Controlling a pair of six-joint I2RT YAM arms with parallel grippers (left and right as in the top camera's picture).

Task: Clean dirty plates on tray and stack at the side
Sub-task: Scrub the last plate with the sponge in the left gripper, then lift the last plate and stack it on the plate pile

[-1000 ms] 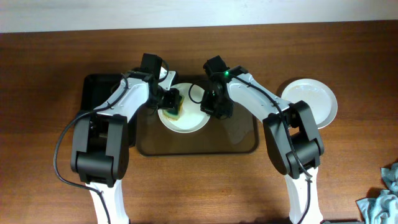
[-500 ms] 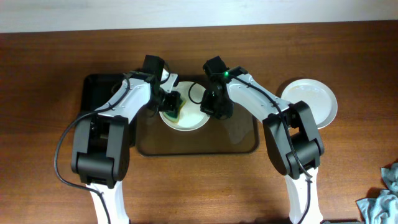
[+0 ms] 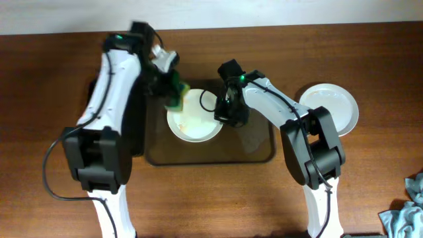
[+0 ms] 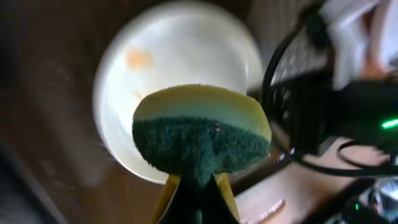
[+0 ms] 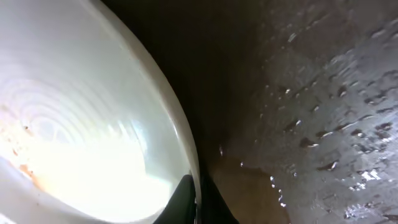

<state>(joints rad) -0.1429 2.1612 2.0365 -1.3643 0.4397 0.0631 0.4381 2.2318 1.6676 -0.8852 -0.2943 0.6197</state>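
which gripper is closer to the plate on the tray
Right. The right gripper grips the plate at its rim; the left gripper holds the sponge above its upper-left edge.

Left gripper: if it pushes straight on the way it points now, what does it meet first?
Left gripper carries a sponge at its tip; that would touch first, on the white plate on the tray. Gap to the plate is hard to judge; it looks lifted.

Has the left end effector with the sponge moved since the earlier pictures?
Yes. The left end effector, holding the sponge, went from the left part of the plate toward the far-left corner of the tray.
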